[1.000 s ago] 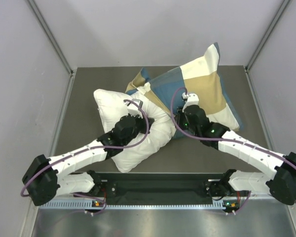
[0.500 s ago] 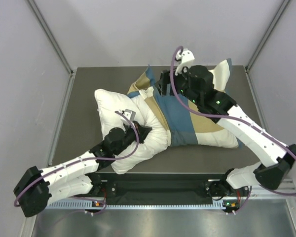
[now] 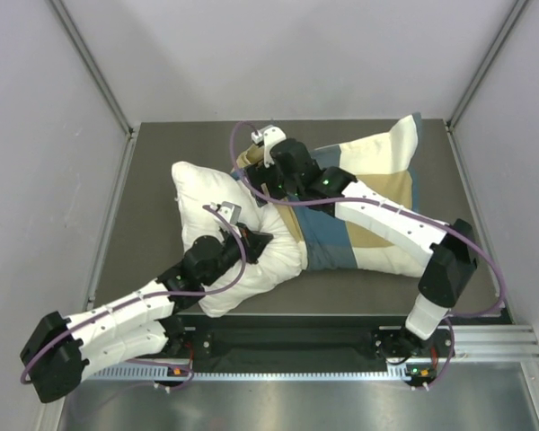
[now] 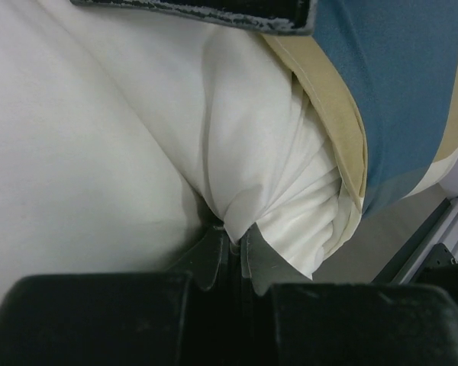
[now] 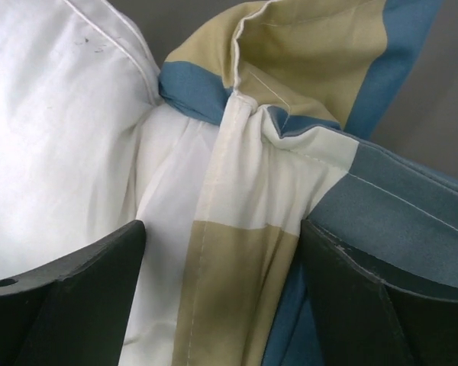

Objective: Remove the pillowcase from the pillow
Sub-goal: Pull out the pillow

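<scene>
The white pillow [image 3: 207, 193] lies on the dark table, its right half inside the checked blue, tan and cream pillowcase [image 3: 368, 193]. My left gripper [image 3: 259, 243] is shut on a pinch of the pillow's white fabric [image 4: 237, 183] close to the pillowcase's open edge [image 4: 397, 91]. My right gripper [image 3: 271, 180] is open and hovers over the bunched open edge of the pillowcase. In the right wrist view that tan and cream hem [image 5: 237, 252] lies between the spread fingers [image 5: 69, 297], with the bare pillow [image 5: 53, 114] to the left.
The dark table [image 3: 162, 153] is walled in by pale panels on the left, back and right. A metal rail [image 3: 296, 368] with the arm bases runs along the near edge. The right arm stretches across the pillowcase.
My right arm has swung from the back right to the left, over the pillowcase's open edge. The pillowcase has dropped from a raised bunch to lying flatter. My left gripper keeps its pinch on the pillow.
</scene>
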